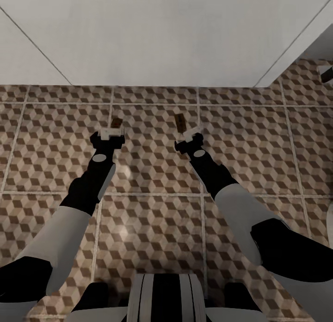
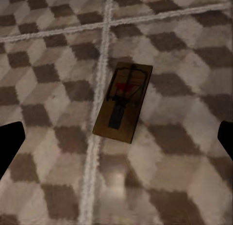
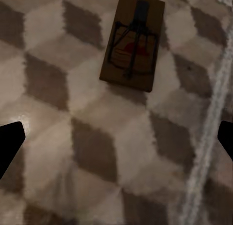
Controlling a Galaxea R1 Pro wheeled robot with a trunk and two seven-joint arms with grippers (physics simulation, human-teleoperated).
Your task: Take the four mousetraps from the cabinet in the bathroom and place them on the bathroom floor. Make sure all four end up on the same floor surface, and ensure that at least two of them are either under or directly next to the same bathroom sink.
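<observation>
Two mousetraps lie flat on the cube-patterned bathroom floor (image 1: 152, 211). In the head view, one mousetrap (image 1: 116, 123) rests just beyond my left gripper (image 1: 107, 136), and the other mousetrap (image 1: 180, 122) just beyond my right gripper (image 1: 189, 138). The left wrist view shows a tan mousetrap (image 2: 124, 101) with black wire and a red spot, lying beside a grout line. My dark fingertips (image 2: 9, 142) stand wide apart at the frame's edges, open and empty. In the right wrist view the second mousetrap (image 3: 133, 40) lies ahead of the open fingertips (image 3: 9, 142), apart from them.
A broad white flat surface (image 1: 162, 35) runs along the far side of the tiles, just past both traps. A small dark and white object (image 1: 326, 73) sits at the far right edge, cut off. My trunk (image 1: 162, 294) is at the near edge.
</observation>
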